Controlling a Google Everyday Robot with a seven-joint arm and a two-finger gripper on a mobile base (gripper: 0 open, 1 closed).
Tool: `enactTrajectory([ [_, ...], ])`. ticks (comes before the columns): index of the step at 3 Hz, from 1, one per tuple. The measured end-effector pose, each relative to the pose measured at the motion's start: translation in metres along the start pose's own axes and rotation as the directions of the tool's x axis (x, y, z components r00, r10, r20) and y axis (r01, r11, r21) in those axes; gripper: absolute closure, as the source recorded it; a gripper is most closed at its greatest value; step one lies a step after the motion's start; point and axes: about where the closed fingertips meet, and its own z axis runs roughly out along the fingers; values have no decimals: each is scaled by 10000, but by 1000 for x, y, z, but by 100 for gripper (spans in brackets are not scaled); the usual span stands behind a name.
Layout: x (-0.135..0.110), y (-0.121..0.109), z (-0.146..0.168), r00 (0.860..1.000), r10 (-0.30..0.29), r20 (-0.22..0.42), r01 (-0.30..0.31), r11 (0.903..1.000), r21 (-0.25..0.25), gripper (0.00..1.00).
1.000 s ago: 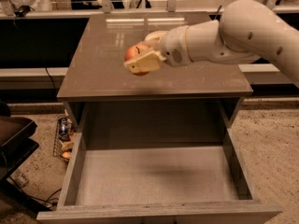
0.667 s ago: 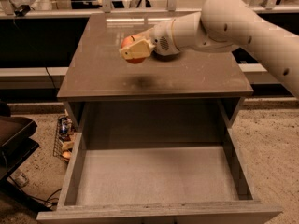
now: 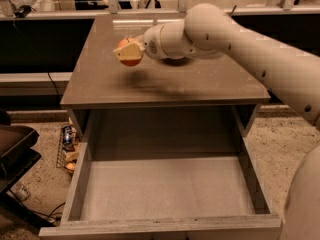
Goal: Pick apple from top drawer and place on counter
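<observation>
My gripper (image 3: pixel 129 52) is shut on the red-orange apple (image 3: pixel 131 60) and holds it a little above the left part of the brown-grey counter (image 3: pixel 200 86). A cream finger (image 3: pixel 128 50) covers the apple's middle. The arm reaches in from the right across the counter. The top drawer (image 3: pixel 165 189) stands pulled out below the counter, its grey floor bare.
A pale ledge with metal rails (image 3: pixel 60 13) runs behind the counter. A dark tray or chair edge (image 3: pixel 15 149) sits at the left. Small clutter (image 3: pixel 67 144) lies on the speckled floor left of the drawer.
The gripper has carried the apple leftward and farther back over the counter. The drawer has not moved.
</observation>
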Motion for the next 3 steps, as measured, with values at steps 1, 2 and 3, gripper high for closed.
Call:
enactTrajectory([
  [1,-3,18,34,9985,-93,548,107,9996,-267,100],
  [2,-9,47,75,9914,-954,900,1027,9914,-805,100],
  [3,-7,64,93,9843,-1590,762,1666,9803,-1064,100],
])
